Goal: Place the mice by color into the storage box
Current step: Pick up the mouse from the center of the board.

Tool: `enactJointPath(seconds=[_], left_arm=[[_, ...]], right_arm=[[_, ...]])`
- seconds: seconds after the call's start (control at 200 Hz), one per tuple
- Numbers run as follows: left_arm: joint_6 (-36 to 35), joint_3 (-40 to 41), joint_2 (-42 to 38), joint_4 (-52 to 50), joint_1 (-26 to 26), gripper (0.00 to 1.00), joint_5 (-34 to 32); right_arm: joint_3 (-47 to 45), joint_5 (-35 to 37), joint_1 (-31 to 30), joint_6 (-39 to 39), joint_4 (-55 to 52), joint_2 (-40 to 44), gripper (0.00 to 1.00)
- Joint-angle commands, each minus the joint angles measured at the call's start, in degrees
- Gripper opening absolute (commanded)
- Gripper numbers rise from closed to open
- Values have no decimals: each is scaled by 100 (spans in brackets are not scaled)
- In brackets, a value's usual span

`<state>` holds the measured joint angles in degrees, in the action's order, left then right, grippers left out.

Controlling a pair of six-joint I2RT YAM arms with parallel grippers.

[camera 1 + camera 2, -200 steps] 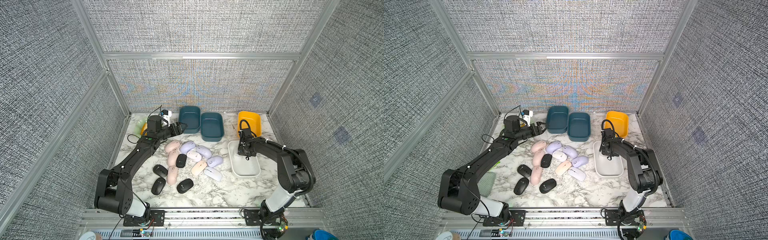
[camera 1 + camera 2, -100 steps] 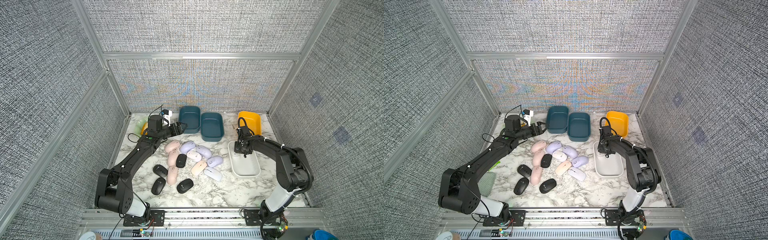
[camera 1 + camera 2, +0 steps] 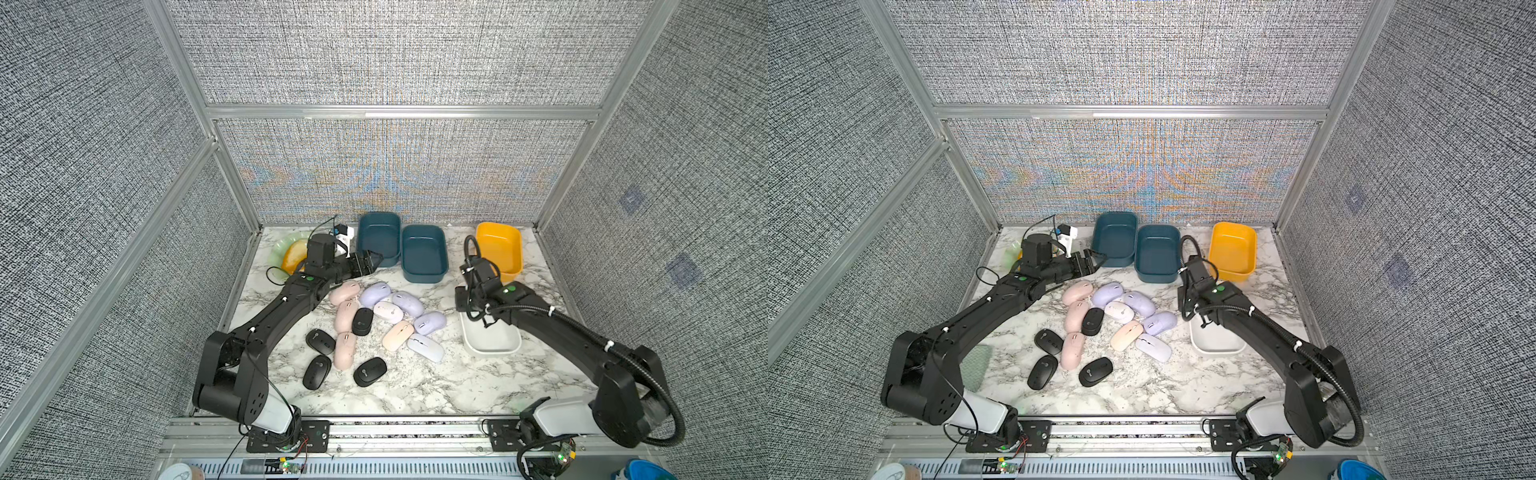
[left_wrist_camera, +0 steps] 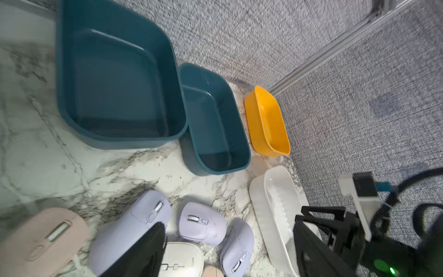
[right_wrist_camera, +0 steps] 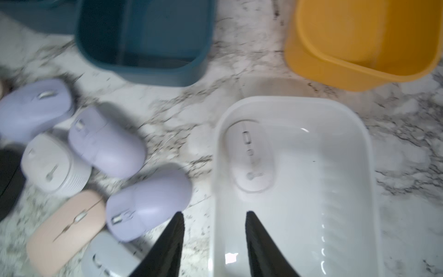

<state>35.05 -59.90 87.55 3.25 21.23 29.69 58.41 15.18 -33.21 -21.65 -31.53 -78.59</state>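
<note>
Several mice lie clustered mid-table: black (image 3: 362,321), pale pink (image 3: 346,314), lilac (image 3: 408,303) and white (image 3: 387,311). One white mouse (image 5: 249,158) lies inside the white storage box (image 5: 335,115), apart from my fingers. My right gripper (image 5: 214,215) is open and holds nothing, straddling that box's left rim (image 3: 490,352); in both top views its wrist hides the jaws. My left gripper (image 3: 372,261) hovers open and holds nothing, by the front corner of the left teal box (image 3: 379,237), behind the mice. The lilac mouse (image 4: 202,223) shows between its fingers (image 4: 143,249).
A second teal box (image 3: 424,277) and a yellow box (image 3: 505,245) stand along the back wall. A green plate with an orange-yellow loaf (image 3: 291,253) sits at the back left behind my left arm. A green cloth (image 3: 976,365) lies front left. Wall panels close three sides.
My right gripper has gone from shut to open, leaving the white mouse in the white box, and has shifted a little to the left. The left arm has shifted slightly to the right.
</note>
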Motion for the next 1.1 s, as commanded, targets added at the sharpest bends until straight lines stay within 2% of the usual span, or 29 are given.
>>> enactJointPath(seconds=[0.0,0.13,0.235,0.35,0.535,0.695,1.096], left_arm=[[129,-147,336,-177,318,81,69],[152,-311,501,-342,425,80,231],[61,-347,378,-452,410,80,39],[-19,-338,234,-539,414,80,-203],[-42,-331,112,-564,416,80,-278],[-47,-347,48,-588,410,80,-297],[-54,-332,33,-570,412,80,-297]], right_arm=[[-160,196,-856,-35,-346,112,53],[-254,-103,-1713,73,-300,-62,60],[-251,-446,-1988,305,-173,-408,64],[-123,-1058,-1993,434,63,-901,68],[233,-1116,-1947,659,75,-1556,71],[269,-924,-1868,778,-3,-1900,71],[-30,-585,-1815,736,78,-2038,72]])
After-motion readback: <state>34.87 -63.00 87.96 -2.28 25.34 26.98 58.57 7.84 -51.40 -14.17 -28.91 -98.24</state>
